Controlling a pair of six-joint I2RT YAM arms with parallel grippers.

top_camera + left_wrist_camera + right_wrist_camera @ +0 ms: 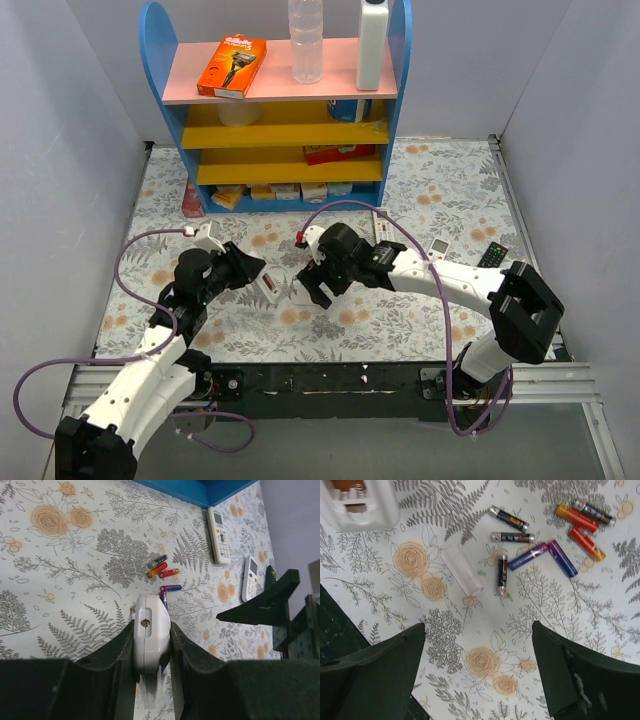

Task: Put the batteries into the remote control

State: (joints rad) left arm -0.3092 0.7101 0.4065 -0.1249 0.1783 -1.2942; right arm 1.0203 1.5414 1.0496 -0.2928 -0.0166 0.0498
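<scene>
Your left gripper [152, 626] is nearest the lens in the left wrist view. Its two dark fingers are pressed against the narrow sides of the remote control [150, 652], pinching it near one end. The remote's long axis runs straight out between the fingers. Its rounded free end points at the batteries [161, 570], which lie loose on the floral table [60, 580] just beyond that end.

From the top camera, the remote [270, 290] lies on a diagonal between the two grippers, and its free end reaches toward your right gripper [310, 288].

In the right wrist view, your right gripper [477, 630] is spread wide with nothing between its fingers. The batteries [527, 556] are scattered ahead of its fingertips:
- Three dark cells are near the middle.
- Two purple cells meet in a V.
- Orange, red and dark cells lie further right.

A clear oblong piece [463, 570] lies just left of the dark cells. The remote's end [357, 505] shows at the top left corner with an open compartment facing up, well apart from the right fingers.

Two shorter white remotes [218, 527] lie near the shelf base.
</scene>
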